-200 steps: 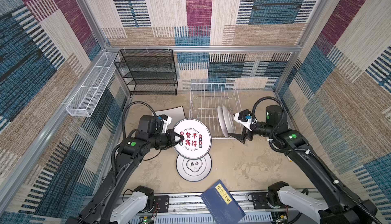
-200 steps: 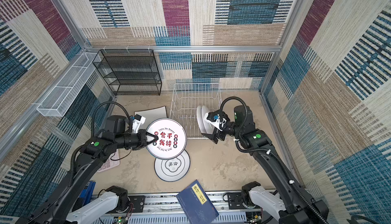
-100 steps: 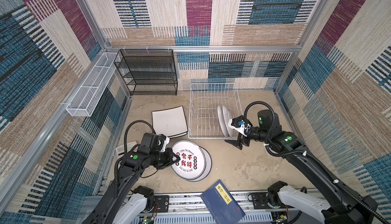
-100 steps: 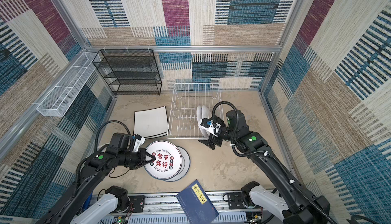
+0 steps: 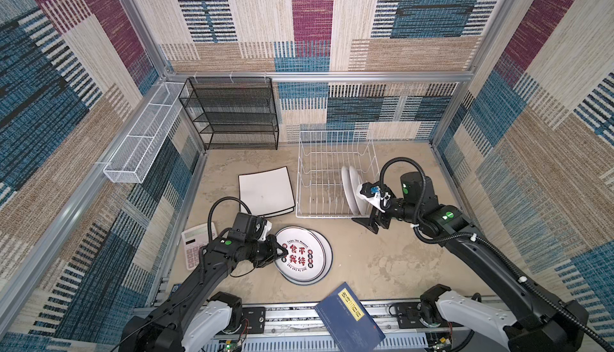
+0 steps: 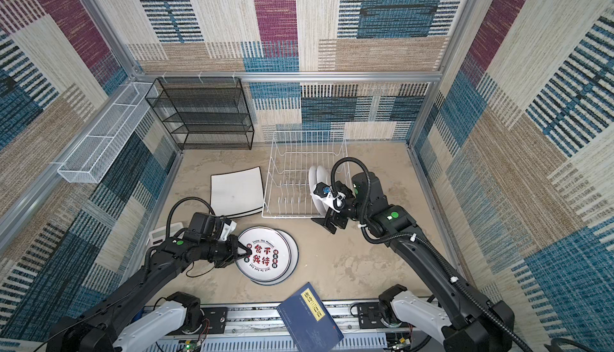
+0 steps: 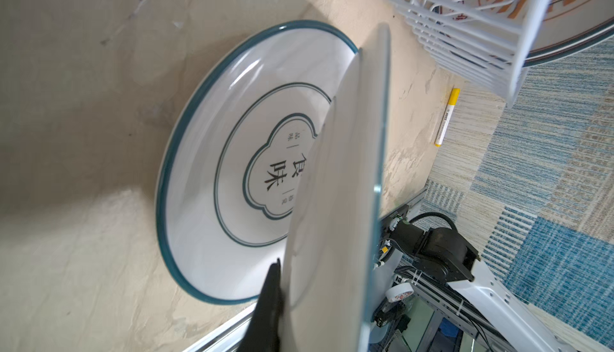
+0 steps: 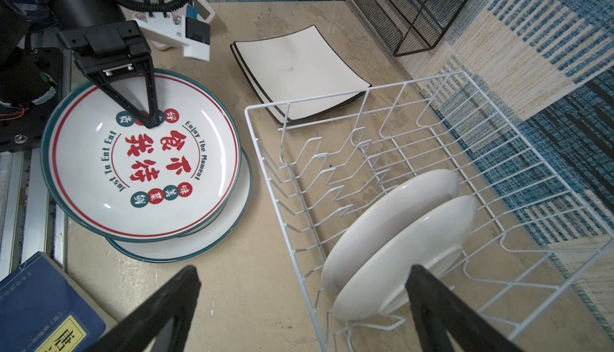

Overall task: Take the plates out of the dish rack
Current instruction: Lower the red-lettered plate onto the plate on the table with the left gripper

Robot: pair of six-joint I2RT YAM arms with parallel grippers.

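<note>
Two round plates [image 8: 392, 214] stand on edge in the dish rack [image 5: 327, 216], side by side betw. tines at its right end, white backs toward the right wrist cam. L gripper [image 5: 282, 252] is clamped on the rim of a third round plate, the red-print plate [image 5: 300, 258]: one finger [image 8: 149, 119] lies on the printed face, the other [image 7: 269, 307] sits under the rim. This plate is tilted, face up, over a teal-rimmed plate [image 7: 212, 174] lying flat on the tabletop [image 5: 382, 267] in front of the rack; whether the two touch cannot be told. R gripper [image 5: 372, 223] hangs high at the rack's near right corner, jaws wide apart w/ nothing gripped. In the right wrist view one finger [image 8: 432, 307] overlaps the nearer racked plate, and the other [image 8: 166, 307] is over bare tabletop outside the rack. Two square plates [image 5: 265, 191], white-faced w/ black edges, lie stacked just left of the rack. Also shown: blue book [image 5: 349, 317] at the front edge, calculator [image 5: 196, 245] beside the L arm, black mesh shelf [image 5: 232, 114] and white mesh tray [image 5: 139, 147] at back left.
</note>
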